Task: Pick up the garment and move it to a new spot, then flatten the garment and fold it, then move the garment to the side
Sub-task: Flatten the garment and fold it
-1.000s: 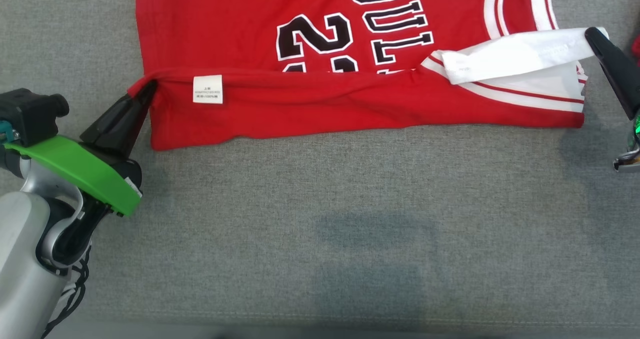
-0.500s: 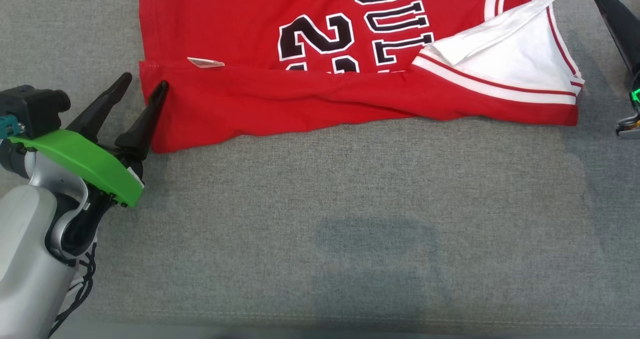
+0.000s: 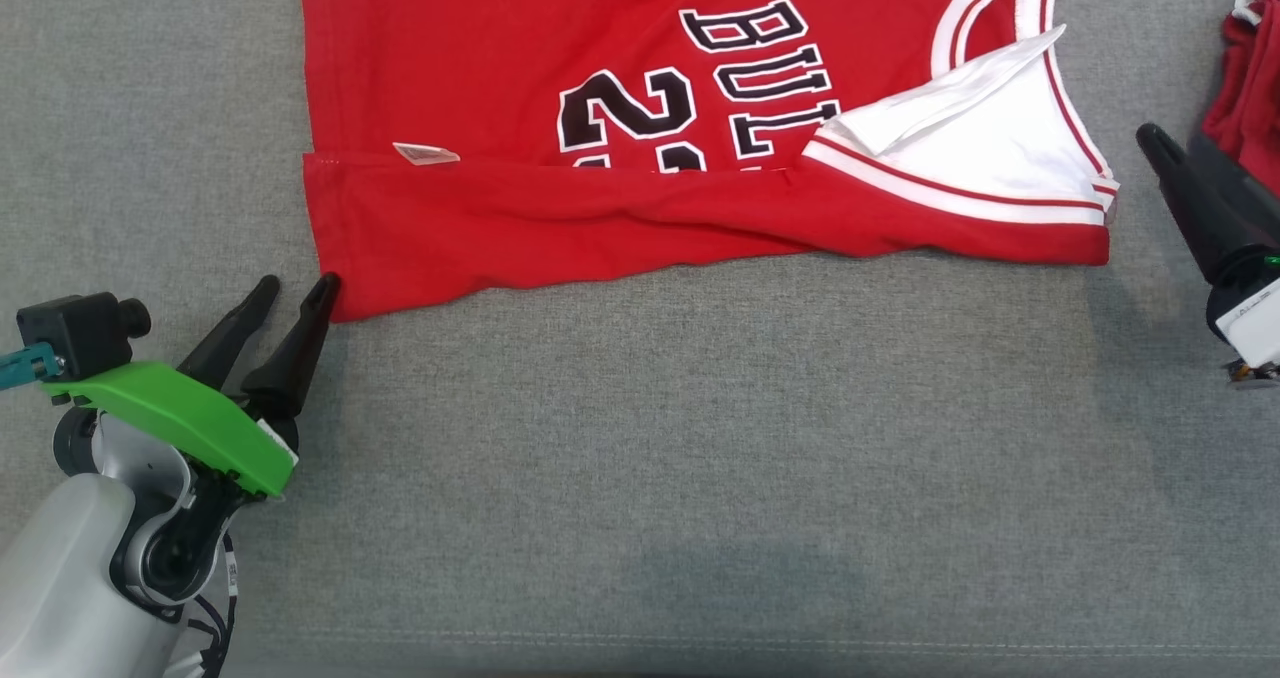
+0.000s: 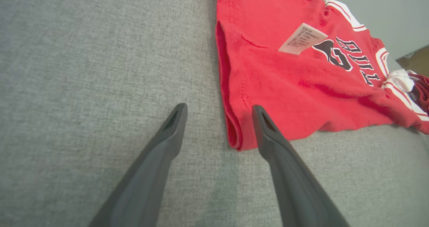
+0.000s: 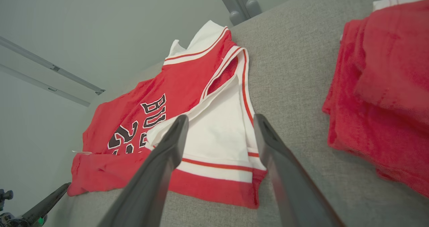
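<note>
I see a grey cloth surface [image 3: 640, 438] spread under everything, and on its far half lies the garment [image 3: 640, 208], a red jersey with black-and-white lettering. Its hem end points to my left and its shoulder end to my right. Its near long edge is folded up over the front in a band. A white care label [image 3: 425, 153] pokes out along that fold near the hem, and the white inside shows at the armhole end. To my far right, apart from the jersey, sits a pile of red clothes [image 3: 1245, 88] on the same surface. In the right wrist view two grey posts [image 5: 238, 2] stand at the far edge. Nothing lies on the open stretch of cloth between me and the jersey. My left gripper [image 3: 299, 282] has its fingers spread wide with nothing between them. The inner fingertip sits just beside the jersey's near hem corner, and I cannot tell whether it brushes the cloth. My right gripper [image 3: 1170, 140] is also spread wide and empty. It hangs between the jersey's shoulder end and the red pile, touching neither.
</note>
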Motion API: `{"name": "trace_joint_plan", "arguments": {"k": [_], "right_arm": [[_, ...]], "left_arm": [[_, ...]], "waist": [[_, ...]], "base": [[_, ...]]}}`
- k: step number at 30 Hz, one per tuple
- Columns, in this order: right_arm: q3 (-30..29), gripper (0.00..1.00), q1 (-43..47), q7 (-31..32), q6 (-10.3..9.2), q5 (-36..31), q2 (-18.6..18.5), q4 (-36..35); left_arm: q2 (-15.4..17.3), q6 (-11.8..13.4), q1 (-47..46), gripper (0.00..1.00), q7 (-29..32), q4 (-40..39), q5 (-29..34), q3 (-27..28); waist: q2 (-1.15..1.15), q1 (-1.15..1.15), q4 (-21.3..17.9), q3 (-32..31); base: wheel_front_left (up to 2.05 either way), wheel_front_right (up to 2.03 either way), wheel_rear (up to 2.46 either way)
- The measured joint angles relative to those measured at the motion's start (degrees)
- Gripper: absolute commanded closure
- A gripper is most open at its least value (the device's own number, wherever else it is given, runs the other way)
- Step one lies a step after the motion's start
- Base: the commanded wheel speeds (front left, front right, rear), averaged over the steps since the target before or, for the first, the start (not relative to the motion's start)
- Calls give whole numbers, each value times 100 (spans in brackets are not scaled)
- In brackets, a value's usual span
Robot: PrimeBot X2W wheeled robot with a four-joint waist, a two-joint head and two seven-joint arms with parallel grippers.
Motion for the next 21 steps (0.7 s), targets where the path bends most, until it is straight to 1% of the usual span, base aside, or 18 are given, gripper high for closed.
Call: {"name": "trace_joint_plan", "arguments": {"k": [3, 9, 17, 21], "right_arm": [[47, 0, 181, -3, -2, 11, 97, 15], [120, 0, 379, -26, -44, 15, 147, 104], [131, 0, 402, -73, -45, 21, 271, 279], [294, 0, 378, -25, -45, 7, 327, 417]], "left_arm": [[-9, 25, 37, 0, 3, -2, -167, 47], [-26, 70, 12, 0, 140, -82, -185, 75], [18, 73, -117, 0, 304, -190, -225, 66], [32, 75, -240, 0, 477, -181, -249, 45]], "waist": [[0, 0, -24, -42], [0, 0, -49, 14], [0, 0, -86, 193], [0, 0, -105, 268]], "base": [[0, 0, 0], [0, 0, 0], [0, 0, 0], [0, 0, 0]]}}
